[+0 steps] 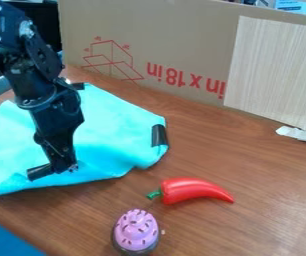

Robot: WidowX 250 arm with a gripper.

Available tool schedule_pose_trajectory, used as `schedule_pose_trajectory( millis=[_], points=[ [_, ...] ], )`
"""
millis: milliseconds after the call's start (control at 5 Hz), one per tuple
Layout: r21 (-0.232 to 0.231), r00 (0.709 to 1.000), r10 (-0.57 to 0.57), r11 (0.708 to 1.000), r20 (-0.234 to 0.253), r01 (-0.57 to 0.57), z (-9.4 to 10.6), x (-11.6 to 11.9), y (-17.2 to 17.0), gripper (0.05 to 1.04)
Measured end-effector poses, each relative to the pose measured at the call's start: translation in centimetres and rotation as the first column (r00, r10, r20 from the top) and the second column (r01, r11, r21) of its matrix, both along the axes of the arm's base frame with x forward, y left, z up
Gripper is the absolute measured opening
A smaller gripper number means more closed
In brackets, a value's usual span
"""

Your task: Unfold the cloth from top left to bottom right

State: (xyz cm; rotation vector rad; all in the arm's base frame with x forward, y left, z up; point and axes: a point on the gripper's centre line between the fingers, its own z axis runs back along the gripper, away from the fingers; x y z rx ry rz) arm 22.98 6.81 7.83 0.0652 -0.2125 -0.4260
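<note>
Evidently, your gripper (69, 169) is down at the near part of the cyan cloth (115, 120), toward the left side of the camera view. You cannot establish from this angle whether it is open or closed, nor whether it pinches any fabric. Your black arm (55, 107) enters at the upper left and slants down across the cloth, hiding part of it.

You have the cloth lying on the brown wooden surface (262, 172), across the left half of the view and running out at the left edge. Its right part is spread out, with soft ripples; creases and a raised fold show along the near edge, close to the gripper. One black strip (159, 136) sits at the right edge of the cloth. A second black piece (40, 172) lies just left of the gripper, at the near edge; its nature is uncertain.

To the right of the cloth's near edge, and apart from it, you find a red toy chili pepper (197, 191), green stem pointing left. Nearer the camera stands a toy cupcake (136, 231) with purple, dark-flecked icing. A cardboard sheet (176, 35) with red print stands behind, a wood-grain panel (276, 70) against its right part. A blue item (9, 240) occupies the near left corner.
</note>
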Motion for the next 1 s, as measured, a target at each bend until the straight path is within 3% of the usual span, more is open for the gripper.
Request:
schedule_pose_trajectory(
  millis=[400,600,800,1000],
  points=[
    [-0.034,0.997,-0.070,0.997,-0.013,0.069,0.4,-2.8,-2.0,0.077],
    [-0.075,0.994,-0.078,0.995,-0.075,0.073,0.3,-3.5,-2.5,0.227],
    [-0.096,0.989,-0.072,0.994,-0.127,0.060,0.8,-3.9,-2.4,0.492],
    [-0.064,0.988,-0.044,0.997,-0.148,0.035,0.8,-3.9,-2.3,0.801]
  ],
)
